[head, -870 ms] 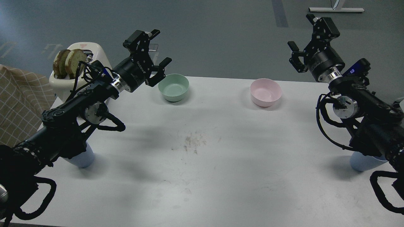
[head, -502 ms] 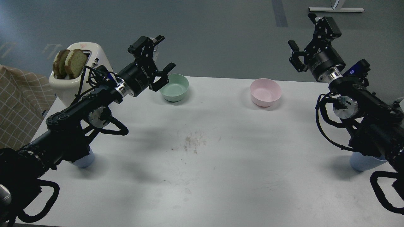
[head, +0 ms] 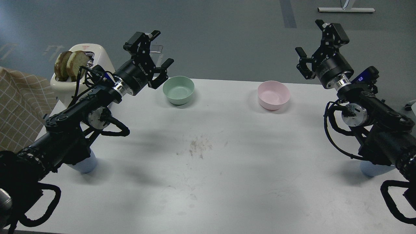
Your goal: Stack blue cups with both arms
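Because both arms cross in front of them, the 2 blue cups are mostly hidden: only the rounded lower part of the left blue cup [head: 85,165] shows under the left arm at the near left of the table [head: 227,182], and a small patch of the right blue cup [head: 373,169] shows under the right arm at the near right. They stand well apart, and their rims cannot be seen.

Both cups look matte and smooth. At the far side sit a mint-green bowl [head: 178,90] and a pink bowl [head: 273,94], both round and plain. The white tabletop carries a brownish smudge [head: 197,147] near its middle.

With its fingers spread wide and nothing between them, the left gripper [head: 153,62] hangs just left of the green bowl. Likewise spread and empty, the right gripper [head: 317,48] is raised beyond the far right edge.

At far left a cream toaster [head: 91,60] holds 2 bread slices [head: 70,65], partly screened by cables, beside a checked cloth [head: 19,107] cut off by the frame
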